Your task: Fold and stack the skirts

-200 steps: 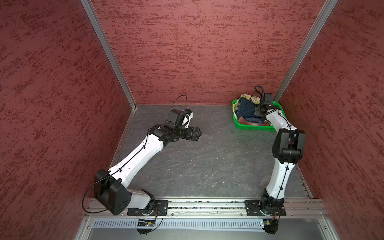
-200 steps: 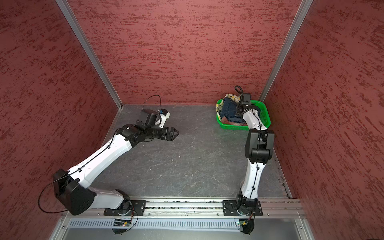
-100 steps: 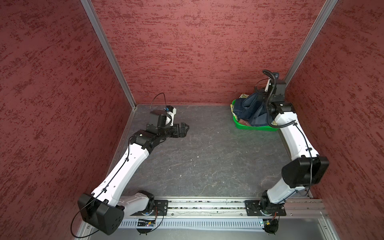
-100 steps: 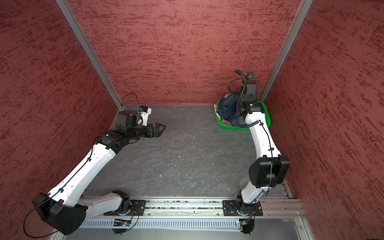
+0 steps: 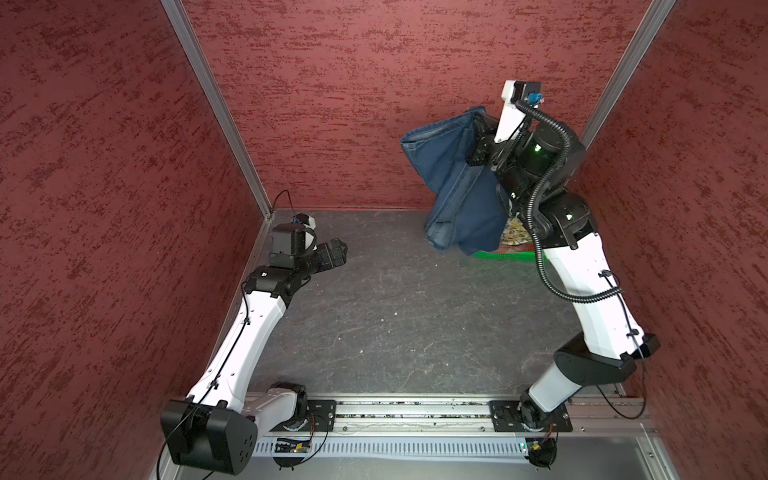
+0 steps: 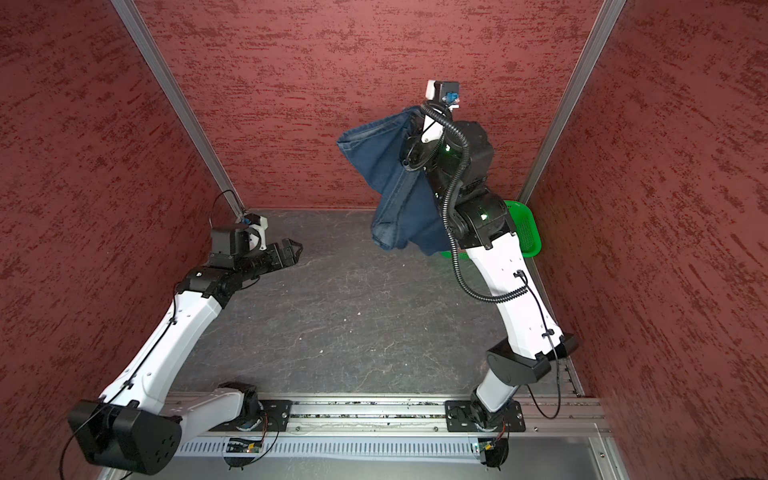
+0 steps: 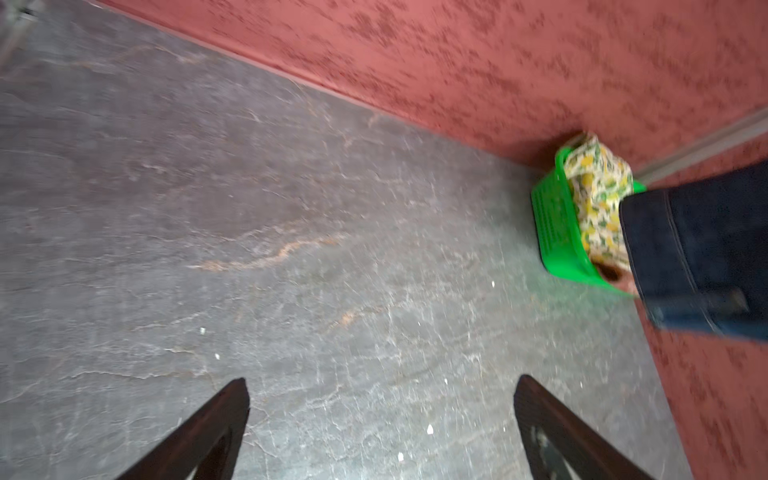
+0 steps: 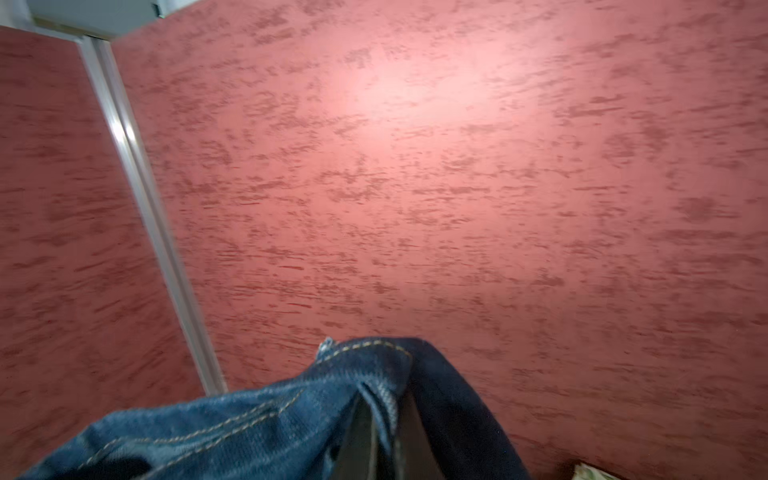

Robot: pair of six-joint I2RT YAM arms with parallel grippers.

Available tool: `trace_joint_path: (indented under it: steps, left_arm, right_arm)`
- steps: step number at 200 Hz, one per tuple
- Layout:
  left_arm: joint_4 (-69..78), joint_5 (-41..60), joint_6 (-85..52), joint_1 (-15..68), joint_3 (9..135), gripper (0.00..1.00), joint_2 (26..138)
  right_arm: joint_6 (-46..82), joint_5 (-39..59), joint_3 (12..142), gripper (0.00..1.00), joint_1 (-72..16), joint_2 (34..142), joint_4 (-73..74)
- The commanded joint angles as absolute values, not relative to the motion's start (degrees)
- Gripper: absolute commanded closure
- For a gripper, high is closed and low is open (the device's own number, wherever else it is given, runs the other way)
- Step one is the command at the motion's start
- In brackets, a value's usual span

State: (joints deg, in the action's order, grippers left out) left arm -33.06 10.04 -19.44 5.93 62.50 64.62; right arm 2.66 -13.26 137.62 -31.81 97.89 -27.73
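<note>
**DENIM SKIRT ALOFT IN RIGHT GRIPPER; NOT YET LAID DOWN**

The right gripper is clamped tight on a seamed edge of the denim skirt, high up near the back wall; the cloth hangs straight below it, long axis vertical, the lower hem dangling over the left end of the green basket in both top views. The lemon-print skirt lies bunched in that basket; the plaid one cannot be made out with certainty. The left gripper is spread wide and empty, some way above the table, well apart from the hanging skirt and pointed toward it. Judgement: the laydown spot lies leftward and down from the right gripper, on the table between the arms; the left gripper is nearer; the basket rim under the hem may snag.
</note>
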Motion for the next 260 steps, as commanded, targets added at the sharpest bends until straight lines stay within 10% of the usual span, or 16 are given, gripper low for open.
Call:
trace_joint_path:
  steps: [1,66,91,113,139,260]
  left_arm:
    - [-30.4,9.6,-21.1,3.0,61.1,0.0,63.1]
    - [-29.5,10.2,-22.5,-0.1,59.4,0.0,63.5]
    - [-30.0,10.2,-22.8,-0.3,58.9,0.0,63.7]
    - [-31.2,10.5,-23.7,0.1,59.1,0.01,64.9]
    - [-32.3,10.7,-25.3,3.9,58.0,0.03,67.6]
    - [-22.3,11.3,-36.0,20.4,57.3,0.1,90.3]
  right_arm:
    - [5.3,-12.2,144.4,1.0,-32.0,101.7,-32.4]
    - [6.5,-0.6,111.1,1.0,-33.7,88.7,-22.5]
    - [7.5,-0.4,86.4,0.41,-40.0,77.4,-17.4]
    - [12.9,-5.7,72.3,0.2,-41.4,70.7,-16.8]
    - [13.8,-15.4,70.6,0.18,-39.6,69.4,-24.0]
    - [13.5,-1.3,70.1,0.22,-30.5,84.8,-19.3]
